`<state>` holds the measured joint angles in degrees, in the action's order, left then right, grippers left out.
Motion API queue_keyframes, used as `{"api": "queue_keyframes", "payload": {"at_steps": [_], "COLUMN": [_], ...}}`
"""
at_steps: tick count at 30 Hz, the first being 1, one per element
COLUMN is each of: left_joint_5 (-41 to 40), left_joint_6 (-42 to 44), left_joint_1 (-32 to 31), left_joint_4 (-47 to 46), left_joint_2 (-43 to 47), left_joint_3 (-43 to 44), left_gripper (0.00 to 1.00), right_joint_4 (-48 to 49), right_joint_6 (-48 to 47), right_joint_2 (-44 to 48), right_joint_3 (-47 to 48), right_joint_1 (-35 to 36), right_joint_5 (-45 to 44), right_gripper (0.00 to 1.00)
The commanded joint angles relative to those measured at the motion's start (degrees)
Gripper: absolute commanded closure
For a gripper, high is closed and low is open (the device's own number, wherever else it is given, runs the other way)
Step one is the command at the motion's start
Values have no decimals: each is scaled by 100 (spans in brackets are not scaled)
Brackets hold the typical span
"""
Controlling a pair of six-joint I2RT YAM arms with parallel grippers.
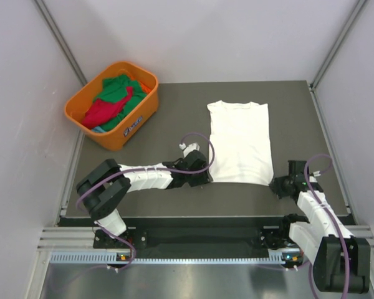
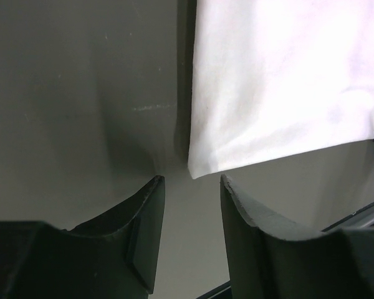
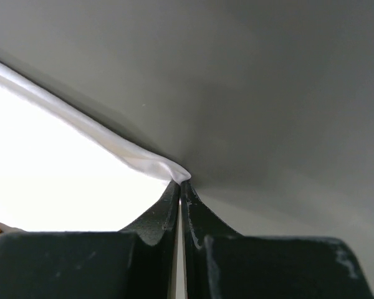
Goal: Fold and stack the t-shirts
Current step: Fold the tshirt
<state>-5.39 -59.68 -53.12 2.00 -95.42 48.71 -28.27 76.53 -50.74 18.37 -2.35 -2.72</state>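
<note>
Now white tee [image 3: 56,168] corner btwn R fingers [image 3: 154,219].

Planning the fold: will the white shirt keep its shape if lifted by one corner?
Likely not: the shirt lies thin and flat, so it should droop. Its corner bunches in the shut right end effector, suggesting soft, light cloth.

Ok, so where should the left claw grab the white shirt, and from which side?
The shirt lies flat, its near-left hem corner pointing straight into the open left claw. Take that corner, coming in low from the near edge. The right claw pinches the near-right corner, so the grips would match.
</note>
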Motion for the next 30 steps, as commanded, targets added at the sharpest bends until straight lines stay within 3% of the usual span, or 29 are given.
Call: {"api": "queue_keyframes", "payload": {"at_steps": [1,9,14,15,17,19,30], "left_joint_5": [12,-6,-155,-199,-252,-279,-68], "left_joint_6": [97,158,220,220,316,387,457], "left_joint_1": [-66,-58,-66,-58,-58,-58,-180], "left_joint_4": [-262,-226,178,213,257,283,160], "left_joint_2": [-3,-249,-364,-355,-355,-276,515], "left_joint_3": [-46,165,323,332,385,420,122], "left_gripper": [54,55,62,67,89,100,100], "right_joint_4": [-117,-20,-3,6,6,-90,-1127], "right_joint_6": [-244,-279,-402,-437,-577,-709,-1158], "right_joint_2": [-85,47,56,56,56,56,1276], "right_joint_3": [-115,-246,-246,-229,-202,-133,149], "right_joint_1": [42,42,42,42,42,42,42], "right_joint_5": [-97,-35,-88,-123,-141,-185,-633], "right_gripper": [100,100,100,100,100,100,100]}}
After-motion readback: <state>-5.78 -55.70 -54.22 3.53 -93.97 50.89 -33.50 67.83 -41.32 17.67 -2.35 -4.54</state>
